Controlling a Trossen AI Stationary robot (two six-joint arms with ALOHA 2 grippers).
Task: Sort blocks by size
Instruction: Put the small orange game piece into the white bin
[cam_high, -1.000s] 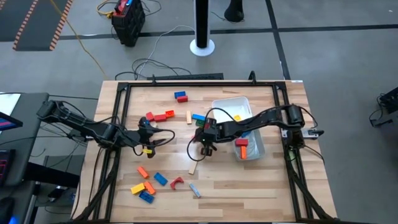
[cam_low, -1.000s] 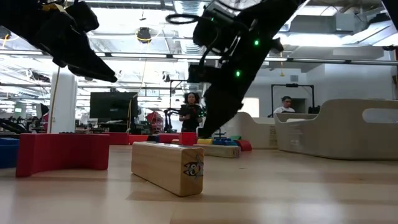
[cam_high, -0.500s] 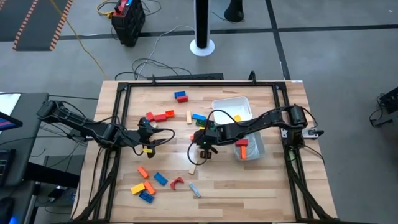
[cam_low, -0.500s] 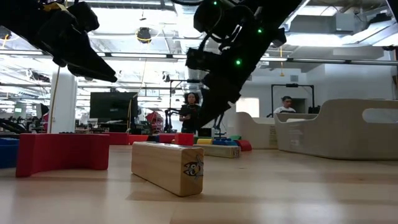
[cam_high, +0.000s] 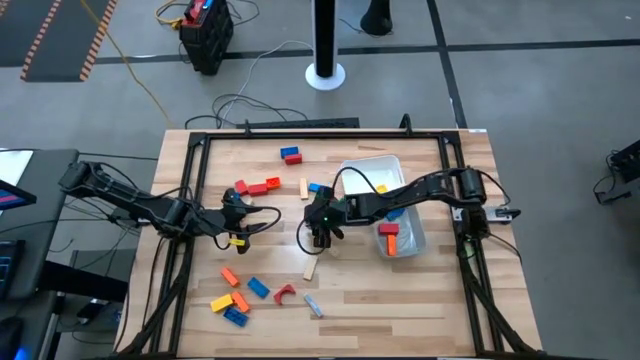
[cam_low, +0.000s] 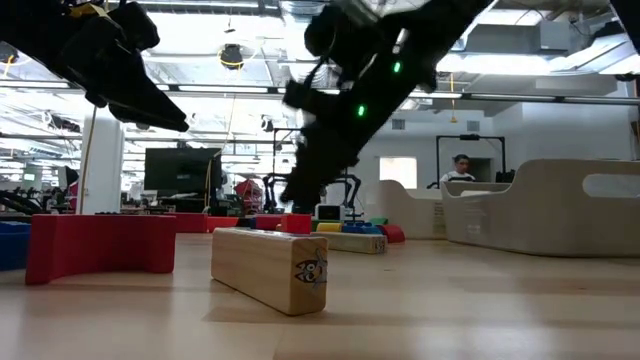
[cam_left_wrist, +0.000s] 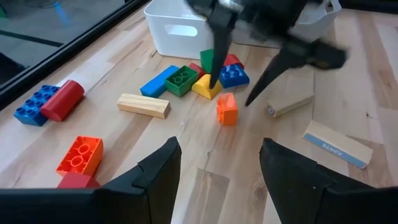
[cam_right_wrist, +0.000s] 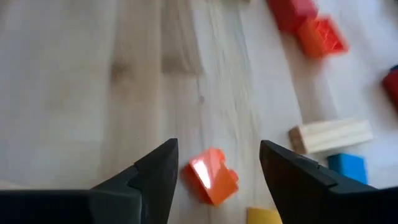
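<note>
Right gripper (cam_high: 319, 238) over mid-table, jaws spread, holding nothing.
Small orange block (cam_right_wrist: 212, 176) sits free between its fingers; left gripper (cam_high: 240, 222) parked open, empty.

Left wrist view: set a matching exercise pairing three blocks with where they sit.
Things:
1 orange cube
2 green block
3 red block

Places:
a touching the yellow block
b against the blue brick farthest from the white tub
c between the open fingers of the right gripper

Pairs: 1-c, 2-a, 3-b
</note>
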